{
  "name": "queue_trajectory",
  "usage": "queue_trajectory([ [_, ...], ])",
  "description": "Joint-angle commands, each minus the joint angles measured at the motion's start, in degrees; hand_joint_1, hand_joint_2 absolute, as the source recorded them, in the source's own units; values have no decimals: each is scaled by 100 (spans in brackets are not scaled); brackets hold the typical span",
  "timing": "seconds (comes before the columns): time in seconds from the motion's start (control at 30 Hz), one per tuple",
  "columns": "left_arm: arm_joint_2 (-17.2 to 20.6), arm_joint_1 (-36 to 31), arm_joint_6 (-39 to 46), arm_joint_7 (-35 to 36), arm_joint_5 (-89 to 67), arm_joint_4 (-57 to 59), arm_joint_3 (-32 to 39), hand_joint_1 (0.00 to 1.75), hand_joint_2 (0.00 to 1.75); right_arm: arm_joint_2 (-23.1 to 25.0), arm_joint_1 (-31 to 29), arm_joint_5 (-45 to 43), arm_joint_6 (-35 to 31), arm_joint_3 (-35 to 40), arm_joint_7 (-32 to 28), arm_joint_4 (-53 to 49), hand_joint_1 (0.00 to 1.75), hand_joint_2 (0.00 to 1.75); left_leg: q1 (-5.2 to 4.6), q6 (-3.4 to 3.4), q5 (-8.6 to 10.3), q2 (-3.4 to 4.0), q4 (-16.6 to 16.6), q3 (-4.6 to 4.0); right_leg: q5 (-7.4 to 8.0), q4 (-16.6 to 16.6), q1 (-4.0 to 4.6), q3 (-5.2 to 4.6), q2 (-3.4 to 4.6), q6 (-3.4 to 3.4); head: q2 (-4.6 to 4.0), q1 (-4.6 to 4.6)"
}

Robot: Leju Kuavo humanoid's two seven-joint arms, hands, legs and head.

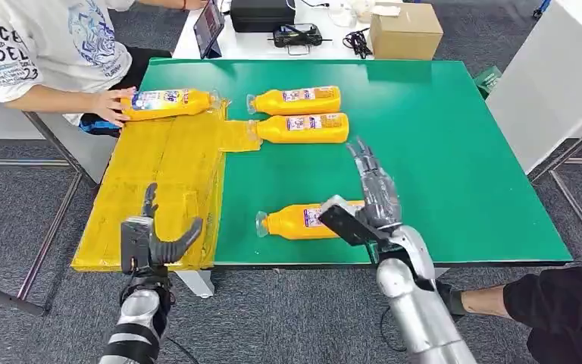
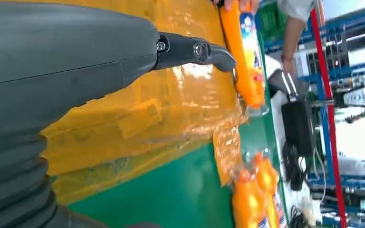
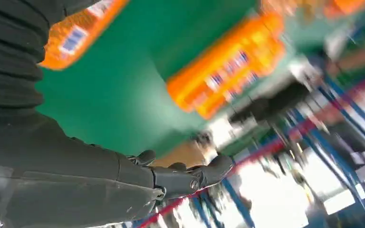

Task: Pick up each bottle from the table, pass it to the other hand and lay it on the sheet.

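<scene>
At about nine o'clock in the head view the yellow sheet (image 1: 159, 174) drapes over the green worktop (image 1: 439, 152)'s left end, and at its far corner, near eleven o'clock, a person's hand (image 1: 110, 104) rests on one bottle (image 1: 168, 101) already lying there. The left hand (image 1: 151, 239) hovers at seven o'clock over the sheet's near edge, fingers spread and holding nothing. Two more bottles lie side by side near twelve o'clock, the farther one (image 1: 295, 100) and the nearer one (image 1: 301, 127), caps toward the sheet. The nearest bottle (image 1: 303, 221) lies at six o'clock, its long axis running left to right, cap pointing at nine o'clock toward the sheet. The right hand (image 1: 375, 199) sits just over its base end, fingers stretched out toward twelve o'clock and released, grasping nothing. This hand is by far the nearer of the two, so the coming grasp looks to be its job: the bottle lies just toward nine o'clock from its palm, crosswise to the fingers.
</scene>
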Motion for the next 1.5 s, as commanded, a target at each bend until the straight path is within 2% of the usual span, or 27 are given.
queue_trajectory([
  [0.03,67,-150,-65,53,-78,391,-154,0,175,24,-1336,-371,757,535,65,2489,0,175,2,-6,-8,22,-5,28,0,-6,2,22,22,-9,0,0],
  [0.1,66,-187,-31,71,-117,491,-162,0,175,32,-1449,-487,947,629,29,2727,0,175,4,-7,-9,17,-7,33,-3,-10,5,29,17,-10,0,2],
  [0.43,65,-201,-20,65,-122,533,-159,0,175,50,-1475,-519,947,649,15,2806,0,175,1,-5,-4,2,-2,13,-2,-3,2,13,4,-5,0,-2],
  [0.5,65,-201,-20,65,-122,533,-159,0,175,50,-1475,-519,947,649,15,2806,0,175,6,-11,-15,7,0,42,-12,-2,7,41,8,-15,0,-2],
  [0.53,65,-201,-20,65,-122,533,-159,0,175,50,-1475,-519,947,649,15,2806,0,175,0,-5,-3,0,-2,14,-3,-2,1,13,2,-6,0,-2],
  [0.63,94,-243,-32,88,-176,651,-182,0,175,58,-1664,-555,1148,930,58,3183,0,175,1,-6,-5,4,-2,17,-3,-3,1,16,7,-7,0,0],
  [0.67,94,-249,-37,88,-176,664,-181,0,175,68,-1704,-559,1185,968,62,3257,0,175,6,-13,-19,15,0,48,-12,-3,8,45,16,-18,0,-2],
  [0.73,91,-283,-46,102,-194,728,-204,0,175,72,-1911,-586,1347,1177,20,3579,0,175,2,-5,-4,7,-1,13,-1,-3,2,11,9,-6,0,-2],
  [0.8,101,-341,-45,130,-223,819,-239,0,175,51,-2093,-628,1520,1344,-31,3774,0,175,1,-6,-6,9,0,17,-3,0,2,14,11,-8,0,-2],
  [1.0,111,-457,-20,106,-176,1001,-269,0,175,-246,-2544,-856,2125,1991,-132,3988,0,175,3,-9,-12,8,5,29,-10,3,4,27,9,-12,0,-2],
  [1.43,128,-461,-50,131,-57,1065,-436,0,175,-944,-2603,-1374,2485,2961,-49,3667,0,175,-1,-5,-5,-6,3,13,-6,1,0,15,-3,-7,0,-2],
  [1.5,134,-451,-41,142,-35,1076,-457,0,175,-1103,-2632,-1452,2637,3186,-26,3523,0,175,3,-12,-17,-2,8,36,-16,5,5,37,0,-16,0,-2],
])
